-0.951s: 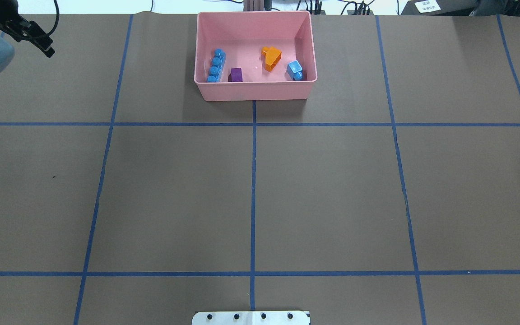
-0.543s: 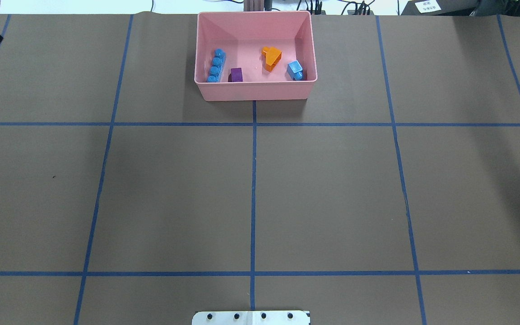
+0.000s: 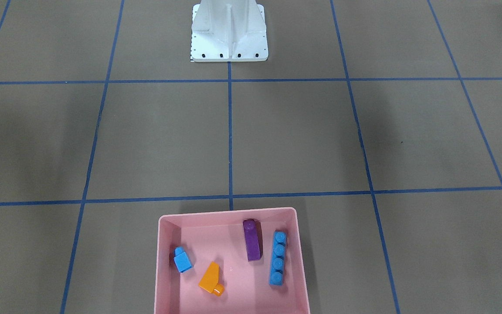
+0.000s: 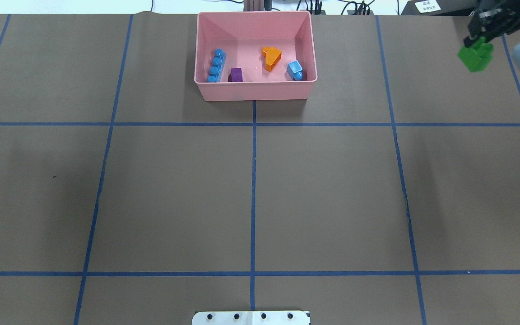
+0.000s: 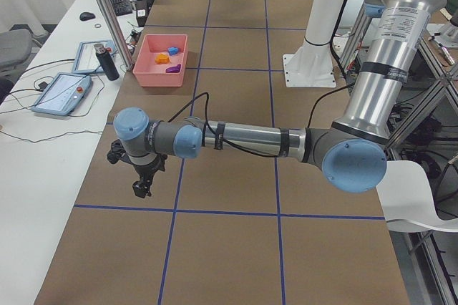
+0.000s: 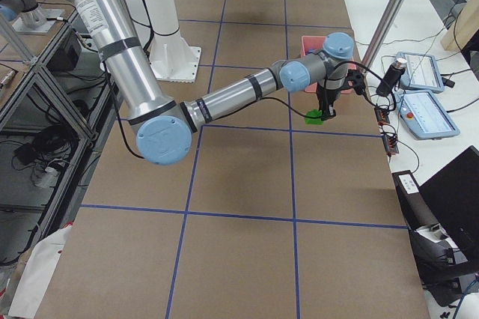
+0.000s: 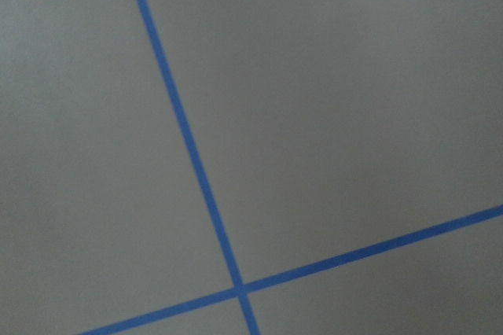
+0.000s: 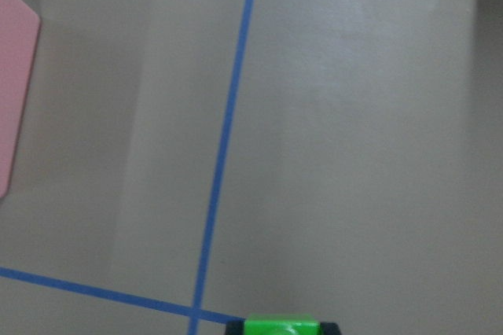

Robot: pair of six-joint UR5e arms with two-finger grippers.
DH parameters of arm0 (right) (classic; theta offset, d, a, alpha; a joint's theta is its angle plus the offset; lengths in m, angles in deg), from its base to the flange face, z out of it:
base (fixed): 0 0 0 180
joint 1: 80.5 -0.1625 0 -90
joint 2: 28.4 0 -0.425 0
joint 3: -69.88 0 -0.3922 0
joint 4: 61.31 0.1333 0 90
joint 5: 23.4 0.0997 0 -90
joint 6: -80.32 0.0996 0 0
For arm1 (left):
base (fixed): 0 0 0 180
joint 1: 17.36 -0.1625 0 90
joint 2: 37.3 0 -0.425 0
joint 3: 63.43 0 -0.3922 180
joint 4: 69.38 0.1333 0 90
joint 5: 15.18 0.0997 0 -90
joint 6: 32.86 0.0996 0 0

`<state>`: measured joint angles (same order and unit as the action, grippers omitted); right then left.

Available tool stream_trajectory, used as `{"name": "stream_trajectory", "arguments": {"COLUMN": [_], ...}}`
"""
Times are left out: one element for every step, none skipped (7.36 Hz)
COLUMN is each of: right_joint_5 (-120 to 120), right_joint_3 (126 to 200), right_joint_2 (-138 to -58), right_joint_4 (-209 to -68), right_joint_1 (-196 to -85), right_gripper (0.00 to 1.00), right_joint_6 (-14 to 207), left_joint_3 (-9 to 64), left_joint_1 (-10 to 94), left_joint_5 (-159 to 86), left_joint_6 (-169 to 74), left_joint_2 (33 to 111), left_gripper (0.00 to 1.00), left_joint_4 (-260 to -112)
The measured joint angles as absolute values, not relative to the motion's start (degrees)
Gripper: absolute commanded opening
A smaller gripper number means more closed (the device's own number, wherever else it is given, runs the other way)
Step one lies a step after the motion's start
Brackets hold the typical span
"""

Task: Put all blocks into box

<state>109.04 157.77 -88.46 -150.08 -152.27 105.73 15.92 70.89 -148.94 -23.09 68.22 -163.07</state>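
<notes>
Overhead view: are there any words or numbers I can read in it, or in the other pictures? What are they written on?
No text can be read anywhere.
On the white label beyond the table's far edge: dark print, too small to read.
On the pink box: no writing shows.
On the green block: no writing shows.
On the tablet beside the table: its screen is too small to read.

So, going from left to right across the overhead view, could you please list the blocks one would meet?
long blue block → purple block → orange block → small blue block, all four inside the pink box; then, far right, the green block held in the right gripper.
</notes>
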Motion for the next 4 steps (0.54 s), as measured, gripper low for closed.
{"name": "stream_trajectory", "arguments": {"right_joint_5": [107.4,105.4,103.0,99.7], "right_joint_3": [154.2,149.0,142.8,135.5], "right_joint_2": [-82.6,-75.5,-68.3,-61.3], "right_joint_4": [-150.0,-149.9,-149.8,-149.0], "right_joint_1": [-149.1,-146.4,-144.1,-142.0], "right_gripper": [0.00,0.00,0.00,0.00], "right_joint_6": [111.4,117.3,122.2,125.6], "left_joint_3": [17.4,18.1,18.4,18.5], "left_joint_1": [71.4,71.6,71.6,71.7], "left_joint_5": [-148.9,-148.9,-148.9,-148.9], "left_joint_6": [-23.2,-23.3,-23.4,-23.4], "left_joint_2": [67.6,67.3,67.3,67.4], "left_gripper": [1.00,1.00,1.00,1.00], "left_joint_4": [-163.3,-163.4,-163.4,-163.5]}}
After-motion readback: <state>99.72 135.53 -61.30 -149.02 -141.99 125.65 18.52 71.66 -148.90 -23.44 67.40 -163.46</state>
